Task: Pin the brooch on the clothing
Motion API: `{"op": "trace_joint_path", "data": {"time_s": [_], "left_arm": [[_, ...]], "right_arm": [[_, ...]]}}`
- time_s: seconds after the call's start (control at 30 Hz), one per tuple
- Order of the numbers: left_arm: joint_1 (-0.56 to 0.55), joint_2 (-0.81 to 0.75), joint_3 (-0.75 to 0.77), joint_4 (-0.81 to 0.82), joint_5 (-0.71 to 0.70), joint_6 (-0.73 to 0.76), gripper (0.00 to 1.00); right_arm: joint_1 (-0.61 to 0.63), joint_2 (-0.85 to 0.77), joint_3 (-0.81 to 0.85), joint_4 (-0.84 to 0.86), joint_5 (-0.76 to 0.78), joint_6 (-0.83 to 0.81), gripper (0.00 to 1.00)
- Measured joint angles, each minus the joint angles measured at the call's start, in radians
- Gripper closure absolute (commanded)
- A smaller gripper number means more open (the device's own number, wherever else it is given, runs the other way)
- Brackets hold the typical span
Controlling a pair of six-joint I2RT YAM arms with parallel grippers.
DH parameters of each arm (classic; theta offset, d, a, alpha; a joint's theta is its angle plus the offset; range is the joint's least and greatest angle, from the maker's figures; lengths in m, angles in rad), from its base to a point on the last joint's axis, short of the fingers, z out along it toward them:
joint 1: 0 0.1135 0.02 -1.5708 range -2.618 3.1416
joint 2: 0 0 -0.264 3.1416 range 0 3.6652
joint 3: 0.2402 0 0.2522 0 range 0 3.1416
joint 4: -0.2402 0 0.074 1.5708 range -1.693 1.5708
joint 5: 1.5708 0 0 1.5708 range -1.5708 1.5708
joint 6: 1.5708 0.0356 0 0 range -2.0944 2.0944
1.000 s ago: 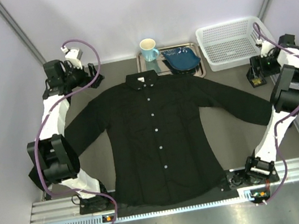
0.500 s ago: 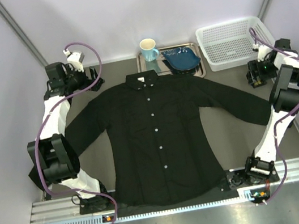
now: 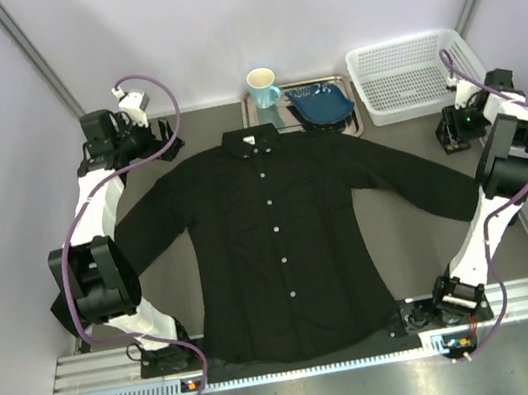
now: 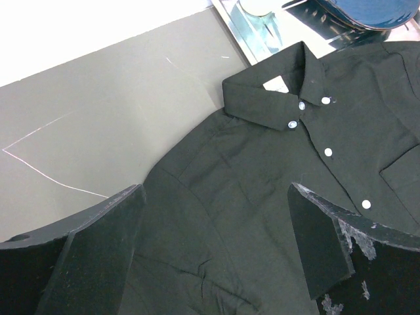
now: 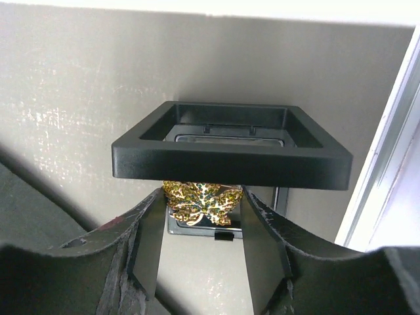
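Observation:
The black long-sleeved shirt [image 3: 276,236] lies flat on the table, buttoned, collar to the back; its collar and shoulder show in the left wrist view [image 4: 262,197]. My left gripper [image 4: 216,197] is open and empty above the shirt's shoulder, at the back left [image 3: 160,134]. The golden butterfly brooch [image 5: 202,202] sits in a small open black box [image 5: 230,161] at the far right [image 3: 452,138], under its raised lid. My right gripper [image 5: 202,216] reaches into the box, and its fingers [image 5: 151,236] press on both sides of the brooch.
A white plastic basket [image 3: 406,77] stands at the back right, just behind the box. A metal tray [image 3: 249,119] at the back middle holds a blue mug [image 3: 263,86] and a dark blue dish [image 3: 322,105]. The right wall stands close to the right arm.
My right gripper has shifted a little left and down onto the box. The left gripper has barely moved. The shirt has not moved.

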Motion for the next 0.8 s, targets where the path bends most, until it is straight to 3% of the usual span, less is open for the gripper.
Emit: {"op": "trace_joint_path", "data": {"time_s": [0.53, 0.67, 0.8], "left_arm": [[0.0, 0.0, 0.008, -0.026, 0.008, 0.025, 0.02], [0.0, 0.0, 0.036, -0.07, 0.07, 0.096, 0.05], [-0.014, -0.002, 0.067, -0.15, 0.177, 0.281, 0.07]], "right_arm": [[0.005, -0.132, -0.048, -0.046, -0.038, 0.0, 0.63], [0.053, -0.214, -0.055, -0.117, -0.109, 0.0, 0.63], [0.191, -0.306, -0.054, -0.196, -0.217, 0.006, 0.63]]}}
